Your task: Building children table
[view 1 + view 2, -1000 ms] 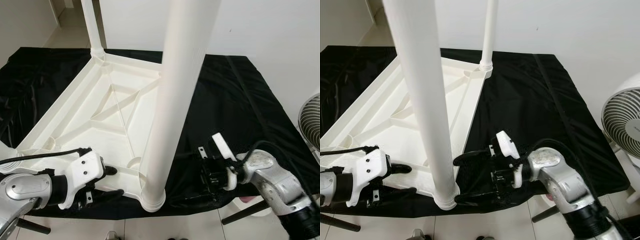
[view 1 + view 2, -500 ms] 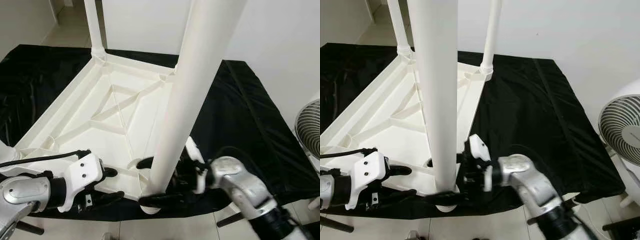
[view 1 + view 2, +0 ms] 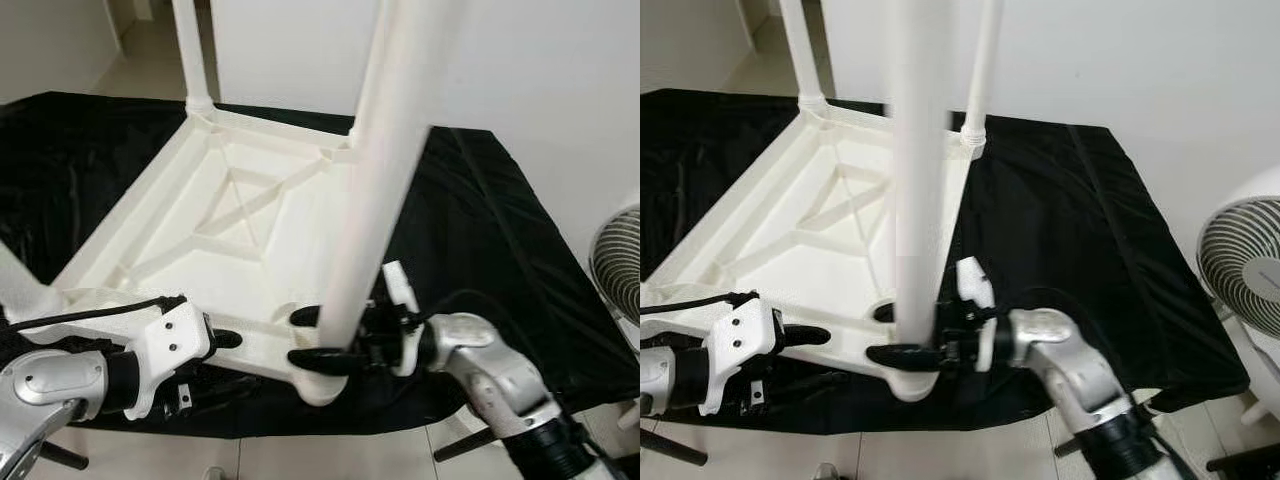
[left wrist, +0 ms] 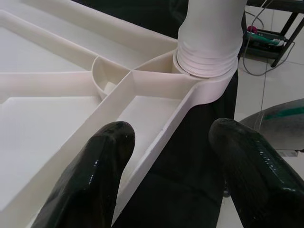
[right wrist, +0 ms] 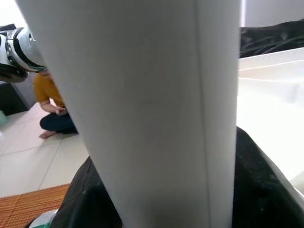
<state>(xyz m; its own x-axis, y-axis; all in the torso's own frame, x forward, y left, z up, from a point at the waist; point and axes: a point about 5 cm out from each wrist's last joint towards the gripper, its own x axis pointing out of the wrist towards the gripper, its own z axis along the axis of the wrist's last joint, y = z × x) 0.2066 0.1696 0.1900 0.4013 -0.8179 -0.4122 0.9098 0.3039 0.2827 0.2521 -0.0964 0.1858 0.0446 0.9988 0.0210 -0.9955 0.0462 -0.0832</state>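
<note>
Right gripper (image 3: 318, 338): lower centre of the frame, black fingers pinching the near table leg (image 3: 375, 190) just above its socket.
Left gripper (image 3: 218, 362): lower left, fingers spread either side of the tabletop's near rim.
Tabletop (image 3: 190, 235): upside down, centre left, on the black sheet (image 3: 480, 250).
Far legs (image 3: 800, 50): upright at the top corners.
Fan (image 3: 1245, 255): right edge.
Person (image 5: 50, 107): sitting on the floor, in the right wrist view.

no legible text, no labels — no brands, no numbers
</note>
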